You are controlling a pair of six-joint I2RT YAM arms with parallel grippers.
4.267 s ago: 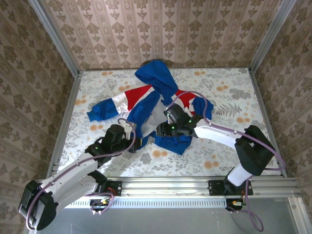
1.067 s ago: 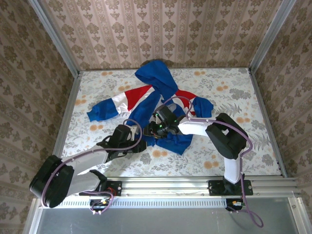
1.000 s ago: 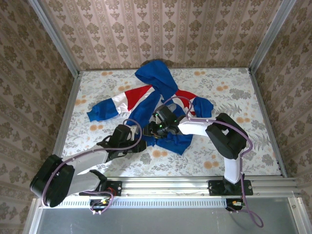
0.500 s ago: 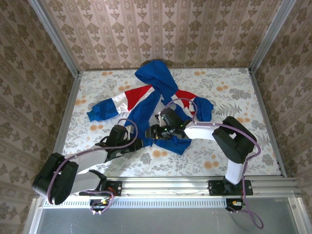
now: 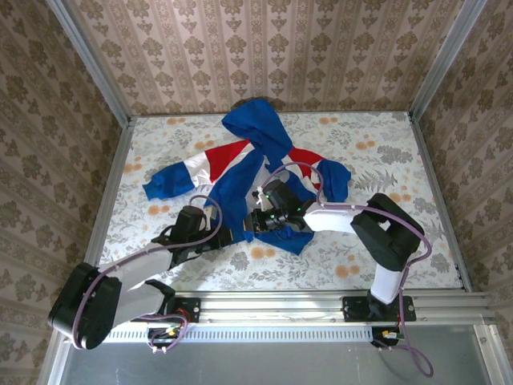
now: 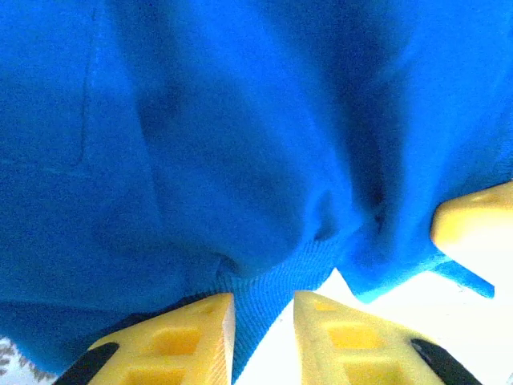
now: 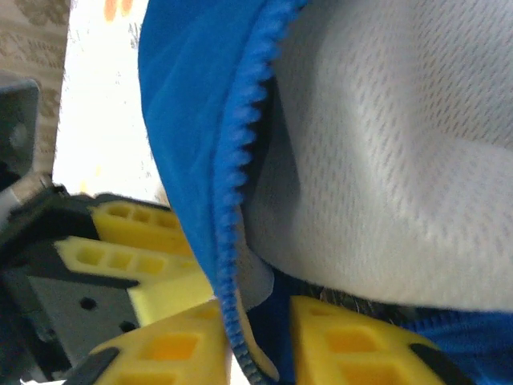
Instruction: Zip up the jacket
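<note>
While the jacket lies unzipped mid-table, your left gripper opens over its ribbed hem and your right gripper closes on the toothed zipper edge: alignment step, so you probably next join both zipper ends.

Beige damask-patterned walls enclose a pale floral tabletop, perhaps cloth-covered, edged by aluminium rails

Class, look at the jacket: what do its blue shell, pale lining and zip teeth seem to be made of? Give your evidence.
Blue shell: soft matte woven or knit cloth, seemingly; it creases, with a ribbed hem. Pale lining: mesh fabric, tiny holes showing. Zip teeth: likely moulded plastic, chunky and blue.
</note>
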